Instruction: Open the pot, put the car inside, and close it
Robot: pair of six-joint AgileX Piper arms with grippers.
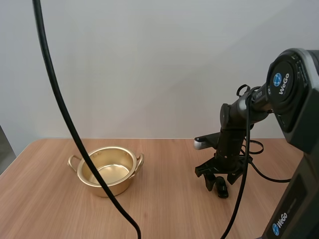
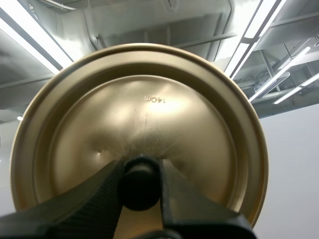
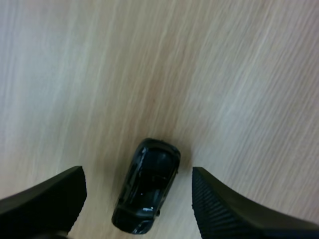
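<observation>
1. Car (image 3: 147,191): a small black toy car lies on the wooden table (image 1: 169,209). It is well apart from the pot, out past the pot's right-hand handle and a little nearer the arms' bases.
2. Right gripper (image 3: 138,174): it hangs low over the car with its fingers spread wide. One finger stands on each side of the car's body, and neither seems to touch it. Nothing is pinched.
3. Pot (image 1: 115,187): the golden two-handled pot stands upright on the table with its lid off. Its shiny inside holds nothing.
4. Lid (image 2: 139,99): the golden lid is away from the pot, held by the left gripper (image 2: 139,172), whose tips pinch the lid's black knob (image 2: 138,186). How far from the pot it is held I cannot tell.
5. Step in hand: opening looks done, and the grasp on the car is being set up.
6. Next move: I judge the right fingers should close across the car's narrow sides. The car could then be lifted and carried across to above the pot's mouth. The fingers should part only once it is low inside the rim. The car is glossy and small, so an off-centre squeeze could make it skid.
</observation>
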